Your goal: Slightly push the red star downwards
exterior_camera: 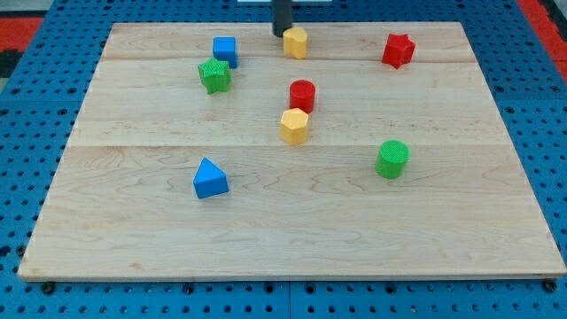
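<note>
While my tip (pixel 280 35) sits at the view's top, it is just beside the upper yellow block (pixel 296 42). The red star-shaped block (pixel 398 50) lies well apart, toward the view's right. No fingers here, only a rod.

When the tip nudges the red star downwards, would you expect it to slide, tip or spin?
The red star sits low and flat on the smooth wooden board, so it probably slides rather than tips. Its points may make it turn if pushed off-centre. My tip is well to its left, beside the yellow block.
</note>
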`<state>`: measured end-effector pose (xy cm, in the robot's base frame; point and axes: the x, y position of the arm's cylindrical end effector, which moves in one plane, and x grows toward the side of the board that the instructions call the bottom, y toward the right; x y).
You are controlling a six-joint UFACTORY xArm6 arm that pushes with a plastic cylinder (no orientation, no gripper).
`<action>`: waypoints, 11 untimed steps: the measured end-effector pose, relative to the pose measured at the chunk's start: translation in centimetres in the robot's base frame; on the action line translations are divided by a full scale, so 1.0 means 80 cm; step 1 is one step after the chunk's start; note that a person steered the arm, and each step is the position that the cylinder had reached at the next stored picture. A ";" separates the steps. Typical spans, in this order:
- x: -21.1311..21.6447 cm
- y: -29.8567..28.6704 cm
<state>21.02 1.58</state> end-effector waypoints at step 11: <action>0.068 0.182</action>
